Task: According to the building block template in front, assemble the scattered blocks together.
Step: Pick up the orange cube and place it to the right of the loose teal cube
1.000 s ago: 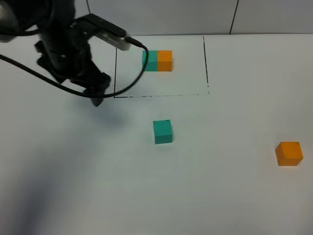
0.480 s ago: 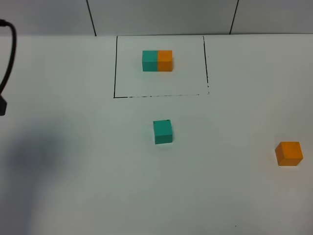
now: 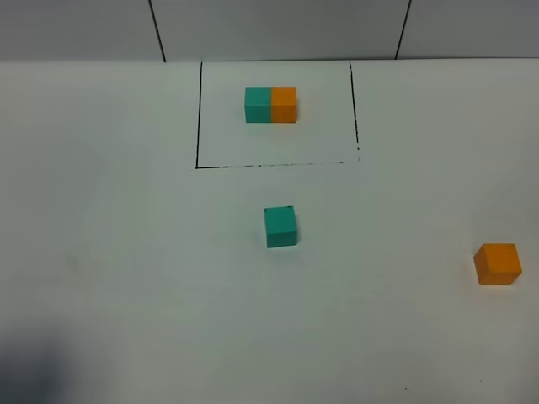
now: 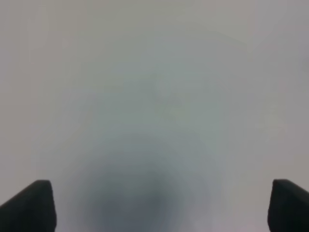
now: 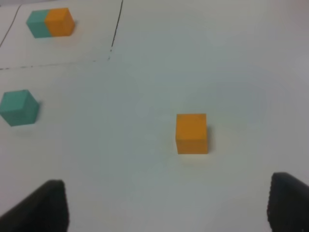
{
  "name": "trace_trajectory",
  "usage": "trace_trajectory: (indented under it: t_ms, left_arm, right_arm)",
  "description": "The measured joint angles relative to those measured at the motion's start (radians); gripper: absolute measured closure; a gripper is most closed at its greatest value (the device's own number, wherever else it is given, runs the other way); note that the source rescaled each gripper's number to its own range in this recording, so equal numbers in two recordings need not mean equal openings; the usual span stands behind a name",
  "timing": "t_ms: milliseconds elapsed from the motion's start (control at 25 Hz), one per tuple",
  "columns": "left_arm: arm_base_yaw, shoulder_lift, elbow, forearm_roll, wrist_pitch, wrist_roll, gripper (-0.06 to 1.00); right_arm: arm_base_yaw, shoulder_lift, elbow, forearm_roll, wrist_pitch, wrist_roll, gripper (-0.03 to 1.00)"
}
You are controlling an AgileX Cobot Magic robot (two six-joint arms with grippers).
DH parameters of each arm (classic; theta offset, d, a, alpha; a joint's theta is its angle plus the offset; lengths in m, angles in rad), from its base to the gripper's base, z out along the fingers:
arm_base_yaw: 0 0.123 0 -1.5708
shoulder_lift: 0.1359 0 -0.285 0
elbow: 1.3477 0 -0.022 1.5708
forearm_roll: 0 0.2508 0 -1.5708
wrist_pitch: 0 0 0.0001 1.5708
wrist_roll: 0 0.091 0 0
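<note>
Bare white surface (image 3: 126, 252); its rear edge meets a pale panelled wall.

A thin black outlined rectangle (image 3: 199, 118) is drawn at the rear centre. The small bar of two joined matte cubes, teal left and orange right (image 3: 270, 104), lies inside it, nearer the rear line and clear of every line.

The loose teal-green matte cube (image 3: 280, 226) lies outside the outline, near its front line but not touching it. The loose orange matte cube (image 3: 497, 263) sits far right, close to the edge of the high view and well apart from the teal one. Both have open surface on all sides.

Left hand (image 4: 161, 208): fingers spread wide over bare, shadowed surface, holding nothing. Right hand (image 5: 169, 205): fingers spread wide, empty, the orange cube ahead of them and untouched.
</note>
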Motion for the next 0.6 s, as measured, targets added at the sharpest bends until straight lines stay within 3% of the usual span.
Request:
trace_trajectory:
  t_ms: [280,600]
  left_arm:
    - [0.0,-0.194,0.127,-0.014,0.0,-0.002,0.08]
    - [0.0,-0.379,0.183,-0.018,-0.009,-0.002,0.15]
  right_arm:
    - [0.0,0.0,0.0,0.0,0.0,0.0,0.02]
    - [0.0,0.0,0.0,0.0,0.0,0.0,0.02]
